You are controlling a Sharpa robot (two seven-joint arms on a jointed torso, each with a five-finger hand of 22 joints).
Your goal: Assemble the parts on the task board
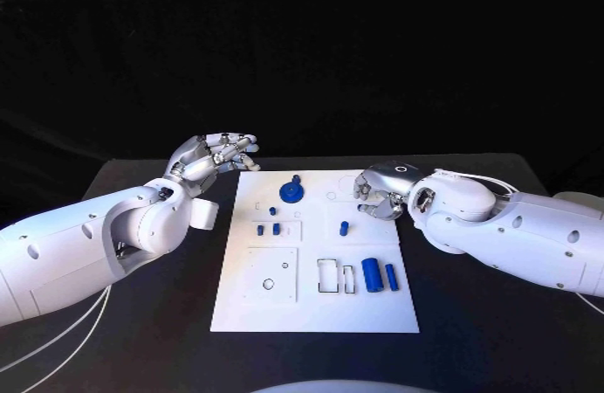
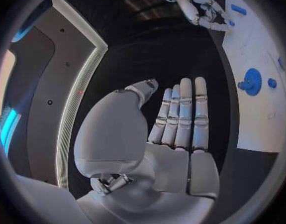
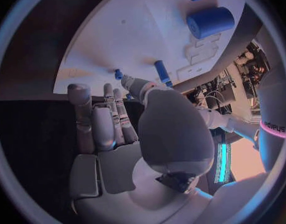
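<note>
Task board (image 1: 315, 301) lies mid-table w/ blue parts on it: gear (image 1: 292, 189) near far edge, small pegs (image 1: 268, 230) mid-board, big cylinder (image 1: 373, 273) twd right edge. Right hand (image 1: 381, 192) hovers over board's far right corner, fingers apart, holding nothing. Left hand (image 1: 216, 159) off board's far left corner, fingers straight, empty.

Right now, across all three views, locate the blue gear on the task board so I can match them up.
Head view: the blue gear sits near the far end of the task board, between the two hands.
Left wrist view: the gear lies on the white board, beyond the left hand.
Right wrist view: I cannot find the gear there.
Shared landmark: the white task board, seen in all three views.
</note>
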